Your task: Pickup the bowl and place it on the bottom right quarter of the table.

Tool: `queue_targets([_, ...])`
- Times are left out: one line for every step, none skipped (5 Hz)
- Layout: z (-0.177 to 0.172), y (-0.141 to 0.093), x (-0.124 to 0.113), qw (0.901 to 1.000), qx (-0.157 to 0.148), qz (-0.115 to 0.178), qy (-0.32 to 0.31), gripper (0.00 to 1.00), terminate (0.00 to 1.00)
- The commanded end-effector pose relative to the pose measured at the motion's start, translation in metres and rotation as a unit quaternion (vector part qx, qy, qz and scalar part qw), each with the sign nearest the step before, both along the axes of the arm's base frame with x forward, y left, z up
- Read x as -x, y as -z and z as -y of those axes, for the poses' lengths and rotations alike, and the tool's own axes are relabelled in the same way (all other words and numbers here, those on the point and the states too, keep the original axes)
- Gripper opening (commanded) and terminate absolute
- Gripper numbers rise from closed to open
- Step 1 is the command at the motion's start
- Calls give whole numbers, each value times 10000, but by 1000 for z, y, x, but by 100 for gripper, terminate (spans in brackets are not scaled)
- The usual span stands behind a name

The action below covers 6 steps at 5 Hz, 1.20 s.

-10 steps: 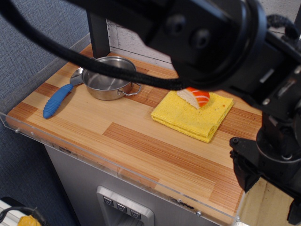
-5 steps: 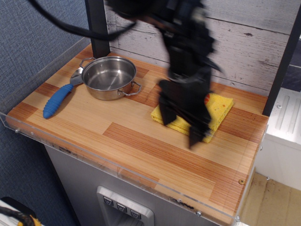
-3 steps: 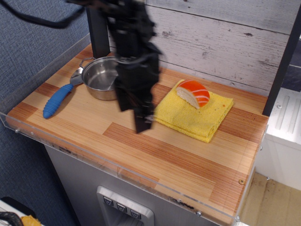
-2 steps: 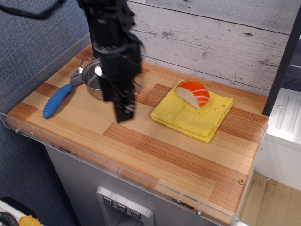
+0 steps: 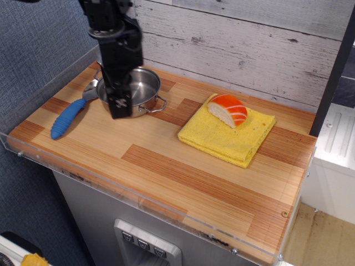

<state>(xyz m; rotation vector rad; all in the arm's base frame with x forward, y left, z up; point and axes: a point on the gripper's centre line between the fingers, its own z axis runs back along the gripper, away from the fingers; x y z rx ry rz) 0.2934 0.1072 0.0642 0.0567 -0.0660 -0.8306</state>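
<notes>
The shiny steel bowl point(image 5: 143, 88) with wire loop handles stands at the back left of the wood-plank table point(image 5: 183, 177). My black gripper point(image 5: 118, 108) hangs down over the bowl's left front rim and hides part of it. Its fingers point(image 5: 113, 105) point down and stand slightly apart, with a sliver of the bowl showing between them. It holds nothing. I cannot tell whether the fingertips touch the rim.
A blue-handled metal spoon point(image 5: 65, 119) lies left of the bowl. A yellow cloth point(image 5: 224, 138) with an orange-and-white sushi piece point(image 5: 227, 109) lies at the back right. A clear acrylic rim point(image 5: 138, 194) edges the table. A plank wall stands behind.
My arm has swept from the right side over the yellow cloth across to the back left and now hangs over the bowl. The bowl, spoon and cloth have not moved.
</notes>
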Motion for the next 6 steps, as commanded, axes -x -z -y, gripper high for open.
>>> queue_targets([-14, -2, -34, 9987, 35, 155, 480, 100, 0])
queue_targets([-14, 13, -36, 9984, 27, -3, 560, 100, 0])
queue_targets([-10, 20, -36, 9976, -102, 102, 676, 100, 0])
queue_targets([-9, 24, -34, 9972, -234, 182, 685, 100, 0])
queue_targets([-11, 29, -34, 9963, -447, 213, 709, 100, 0])
queue_targets([-16, 32, -36, 9965, -423, 233, 686, 100, 0])
